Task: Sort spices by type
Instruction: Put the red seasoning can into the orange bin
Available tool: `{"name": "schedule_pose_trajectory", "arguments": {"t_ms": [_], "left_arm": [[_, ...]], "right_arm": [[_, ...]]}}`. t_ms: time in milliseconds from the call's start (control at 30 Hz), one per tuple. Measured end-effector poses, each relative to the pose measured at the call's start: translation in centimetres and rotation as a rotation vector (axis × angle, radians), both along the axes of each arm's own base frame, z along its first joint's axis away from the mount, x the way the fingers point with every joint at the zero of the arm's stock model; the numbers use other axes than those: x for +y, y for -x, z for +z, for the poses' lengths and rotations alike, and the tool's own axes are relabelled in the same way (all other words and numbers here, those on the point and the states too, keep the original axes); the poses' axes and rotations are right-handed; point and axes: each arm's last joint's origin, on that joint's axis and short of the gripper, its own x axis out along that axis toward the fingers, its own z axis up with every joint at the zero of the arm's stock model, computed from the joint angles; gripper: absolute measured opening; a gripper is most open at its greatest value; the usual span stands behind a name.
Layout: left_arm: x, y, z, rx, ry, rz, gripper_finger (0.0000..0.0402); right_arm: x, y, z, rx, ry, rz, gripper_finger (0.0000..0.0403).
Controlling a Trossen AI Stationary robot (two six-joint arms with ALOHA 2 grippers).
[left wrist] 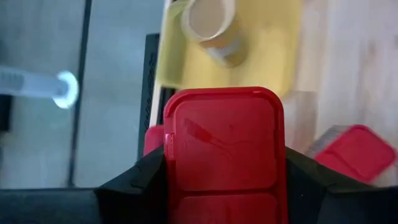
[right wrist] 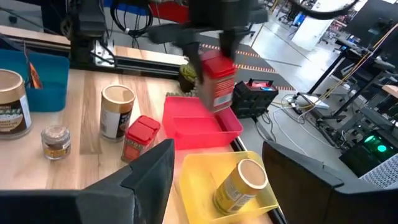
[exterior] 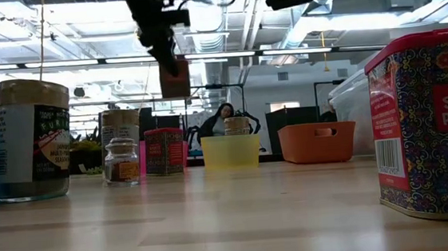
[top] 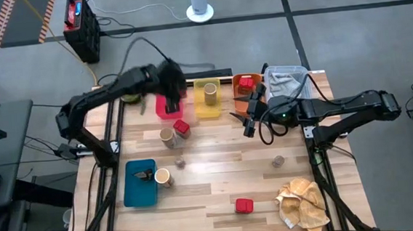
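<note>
Overhead view of a wooden worktop (top: 219,191) with two dark robot arms. The left gripper (top: 170,89) hangs at about 11 o'clock from the worktop's centre, above a red tray (top: 165,111). Its jaws are clamped on the sides of a red tin (right wrist: 216,84), which is lifted clear of the tray and tilted slightly. The left wrist camera shows the tin's red lid filling the space between the two dark fingers (left wrist: 134,186).

The right gripper (top: 249,116) waits at about 1 o'clock, just beside an orange tray (top: 238,91), with its jaws apart and nothing between them.

A yellow tray (top: 207,109) sits between the red and orange trays. A tan cylinder (top: 210,93) stands in it.

Near the worktop's centre, toward 10 o'clock, a second tan cylinder (top: 167,138) and a second red tin (top: 182,128) stand side by side, touching or nearly so. A small glass jar (top: 181,162) stands just below them.

At 8 o'clock lies a blue tray (top: 136,193), with a third tan cylinder (top: 163,177) at its right edge.

Another small jar (top: 278,161) stands alone at 3 o'clock. A third red tin (top: 243,205) sits at 5 o'clock, near a crumpled beige cloth (top: 302,203).
</note>
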Motion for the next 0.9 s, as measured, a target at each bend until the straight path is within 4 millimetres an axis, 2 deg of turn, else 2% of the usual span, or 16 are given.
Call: {"name": "schedule_pose_trajectory", "arguments": {"t_ms": [67,167,367,500,600,767,900], "left_arm": [[1.4,0.6,-0.1,-0.039,0.043,0.01,0.0207],[2.3,0.6,-0.6,-0.073,0.058,0.012,0.0207],[1.9,0.1,-0.3,-0.115,0.082,-0.06,0.0208],[-0.1,-1.3,-0.6,-0.143,0.157,-0.135,0.0209],[-2.4,-3.1,-1.2,-0.164,0.18,-0.193,0.0209],[-6.2,-6.1,-3.5,-0.232,0.193,-0.282,0.0209],[-7.2,-8.6,-5.6,-0.268,0.212,-0.292,0.021]], "right_arm": [[0.0,0.0,0.0,0.001,0.0,0.0,0.0276],[0.0,0.0,-0.1,0.013,0.0,-0.001,0.0276],[-0.3,-0.1,-0.3,0.018,-0.01,-0.003,0.0276],[-1.3,-0.1,-1.8,0.047,-0.023,0.008,0.0276],[-2.4,0.2,-2.6,0.054,-0.048,-0.045,0.0276],[-3.2,0.8,-2.3,0.012,-0.089,-0.092,0.0276],[-2.7,1.2,-1.8,-0.019,-0.105,-0.079,0.0276]]}}
